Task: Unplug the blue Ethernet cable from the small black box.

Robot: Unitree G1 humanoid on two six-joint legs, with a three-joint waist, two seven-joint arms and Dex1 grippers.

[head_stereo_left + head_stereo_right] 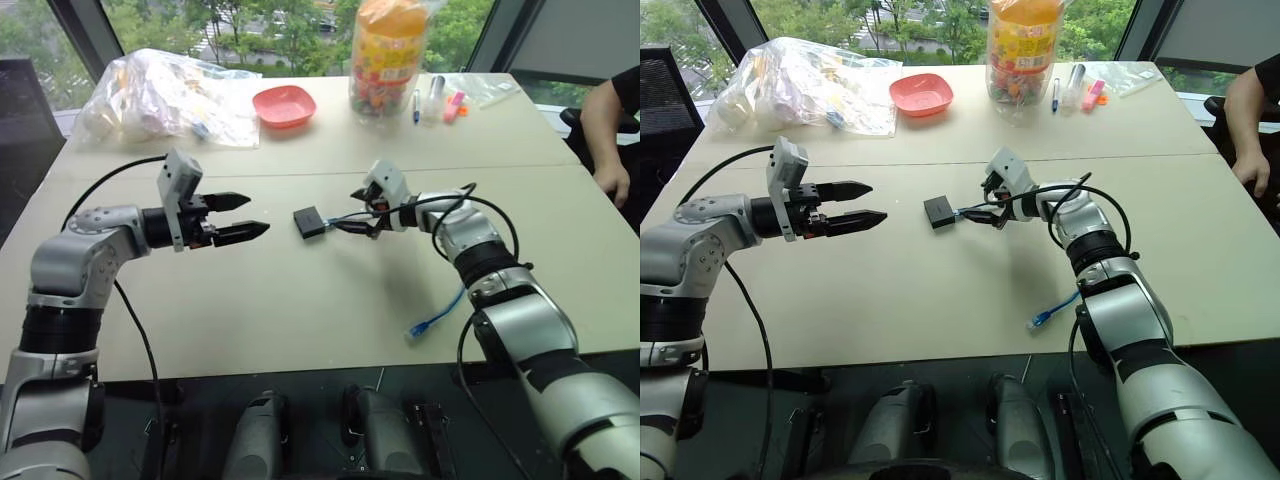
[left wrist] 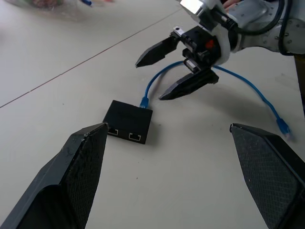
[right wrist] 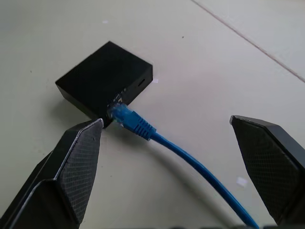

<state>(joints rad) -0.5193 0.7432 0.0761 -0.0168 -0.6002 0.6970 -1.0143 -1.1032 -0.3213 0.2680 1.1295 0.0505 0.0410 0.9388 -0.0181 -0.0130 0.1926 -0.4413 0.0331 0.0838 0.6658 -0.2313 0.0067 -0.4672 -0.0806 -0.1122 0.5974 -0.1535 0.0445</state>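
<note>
The small black box [image 1: 310, 221] lies flat near the middle of the table. The blue Ethernet cable [image 3: 131, 119] is plugged into one of its edges; the cord curves back under my right arm, and its free plug [image 1: 420, 326] rests near the table's front edge. My right gripper [image 1: 352, 212] is open just right of the box, with its fingers on either side of the plugged end and not touching it. To the left of the box, my left gripper [image 1: 255, 215] hovers open a short way off, pointing at it and holding nothing.
At the back of the table are a red bowl [image 1: 284, 105], a clear plastic bag of items [image 1: 165, 95], a jar of snacks [image 1: 388, 55] and some pens [image 1: 435, 100]. A person's arm [image 1: 610, 130] rests at the far right edge.
</note>
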